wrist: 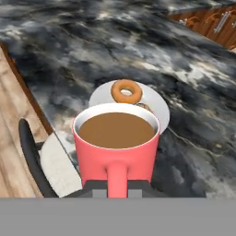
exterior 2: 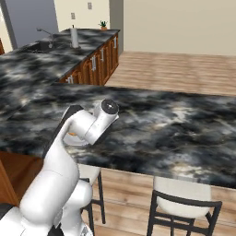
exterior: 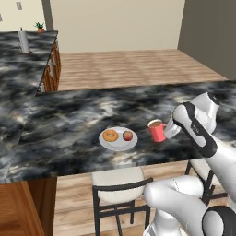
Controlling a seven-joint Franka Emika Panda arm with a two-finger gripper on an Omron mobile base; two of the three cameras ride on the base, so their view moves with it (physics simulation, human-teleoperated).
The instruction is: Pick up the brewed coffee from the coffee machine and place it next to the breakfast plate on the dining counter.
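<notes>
The brewed coffee, a red mug (exterior: 156, 131) full of brown coffee, is held above the marbled dining counter (exterior: 78, 115) just right of the breakfast plate (exterior: 115, 144). That white plate carries a ring doughnut (exterior: 110, 135) and a small red apple (exterior: 127, 135). My gripper (exterior: 168, 129) reaches in from the right and is shut on the mug's handle. In the hand view the mug (wrist: 116, 152) is close up, handle toward me, with my gripper (wrist: 117, 186) tight on both sides of it. Behind it lie the plate (wrist: 156, 105) and doughnut (wrist: 126, 91); the apple is mostly hidden.
Dark-framed stools with pale seats (exterior: 117, 183) (exterior 2: 182, 198) stand under the counter's near edge. A second marbled counter with wooden cabinets (exterior: 20, 64) (exterior 2: 46, 57) runs along the left, holding a paper towel roll (exterior 2: 73, 38) and a faucet (exterior 2: 44, 31). Wooden floor lies beyond.
</notes>
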